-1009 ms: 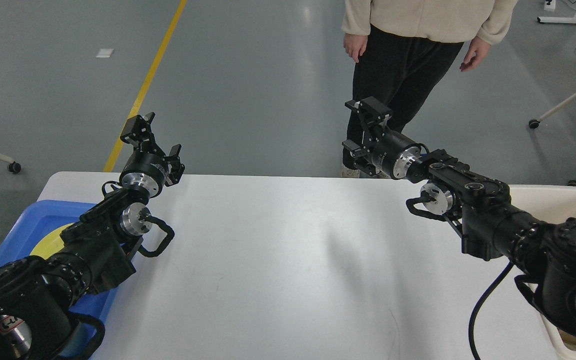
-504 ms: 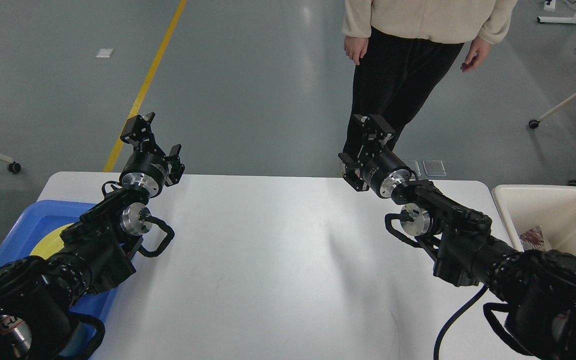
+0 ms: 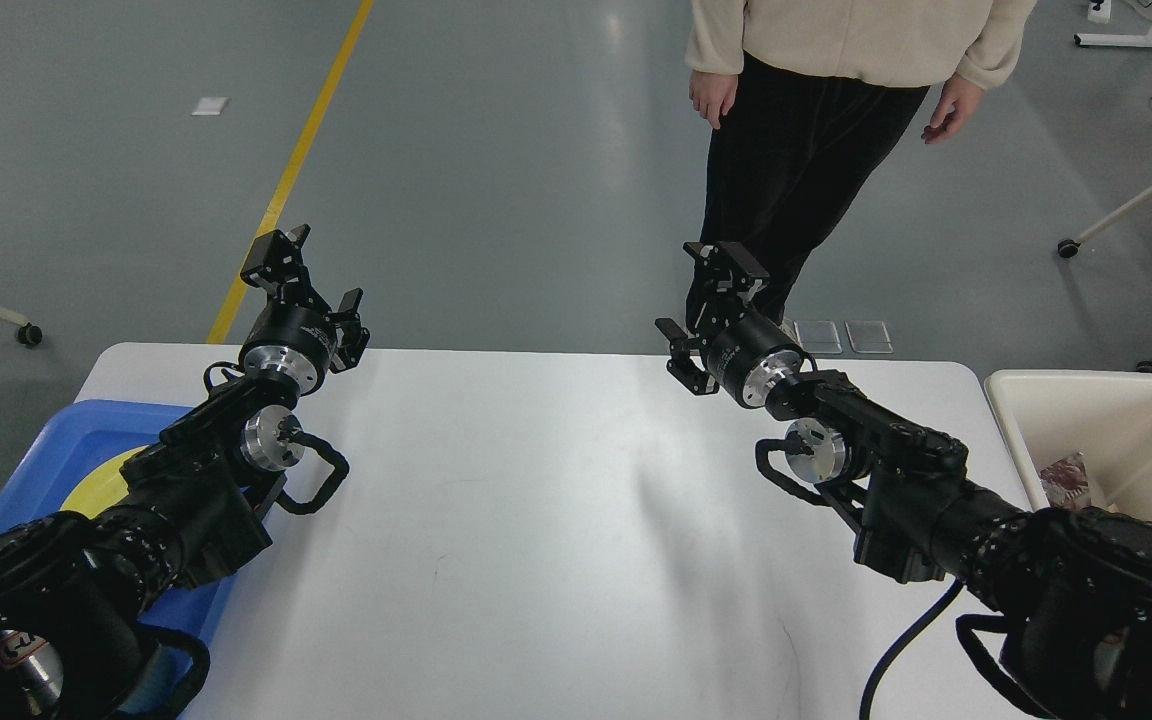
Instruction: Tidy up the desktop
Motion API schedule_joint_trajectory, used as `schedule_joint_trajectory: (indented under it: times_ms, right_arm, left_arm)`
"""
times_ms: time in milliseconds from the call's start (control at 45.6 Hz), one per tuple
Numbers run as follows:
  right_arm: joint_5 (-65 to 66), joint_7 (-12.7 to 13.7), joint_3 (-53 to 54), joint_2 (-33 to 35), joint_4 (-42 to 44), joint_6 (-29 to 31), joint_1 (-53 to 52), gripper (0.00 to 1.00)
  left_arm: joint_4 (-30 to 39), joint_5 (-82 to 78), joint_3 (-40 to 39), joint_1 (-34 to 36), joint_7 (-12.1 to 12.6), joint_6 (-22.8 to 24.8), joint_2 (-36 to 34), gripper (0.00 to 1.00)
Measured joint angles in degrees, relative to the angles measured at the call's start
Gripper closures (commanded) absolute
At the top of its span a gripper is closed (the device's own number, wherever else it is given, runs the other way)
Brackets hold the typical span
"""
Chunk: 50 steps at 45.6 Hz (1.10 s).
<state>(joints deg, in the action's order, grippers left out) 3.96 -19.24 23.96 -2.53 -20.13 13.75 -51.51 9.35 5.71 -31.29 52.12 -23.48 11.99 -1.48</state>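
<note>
Left tool (image 3: 308, 276) and right tool (image 3: 708, 300) raised over desktop (image 3: 556, 520), both released.

The bench (image 3: 556, 520) is plain white with a smooth sheen and a few faint dark scuffs. At nine o'clock a blue tray (image 3: 56, 450) holds a yellow disc (image 3: 106, 480). At three o'clock sits a cream bin (image 3: 1096, 420) with a red-and-silver patterned wrapper (image 3: 1064, 478) inside. Both arms are black with silver metal rings at the joints; the left tool (image 3: 304, 280) and right tool (image 3: 701, 305) are black as well. The floor (image 3: 496, 180) is grey-green, crossed at eleven o'clock by a yellow line (image 3: 291, 170). At one o'clock stands a person (image 3: 816, 100) in a cream top and black trousers.
</note>
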Motion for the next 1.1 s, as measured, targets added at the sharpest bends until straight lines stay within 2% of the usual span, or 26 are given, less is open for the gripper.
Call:
schedule_joint_trajectory:
  times_ms: [132, 417, 1096]
  right_arm:
    - [-0.2, 0.1, 1.9, -0.1, 0.3, 0.0, 0.4, 0.00]
    - [-0.2, 0.4, 16.2, 0.3, 0.4, 0.0, 3.4, 0.00]
    - [-0.2, 0.5, 20.7, 0.5, 0.7, 0.2, 3.6, 0.00]
  left_arm:
    - [0.0, 0.0, 0.0, 0.0, 0.0, 0.0, 0.0, 0.04]
    - [0.0, 0.0, 0.0, 0.0, 0.0, 0.0, 0.0, 0.04]
    - [0.0, 0.0, 0.0, 0.0, 0.0, 0.0, 0.0, 0.04]
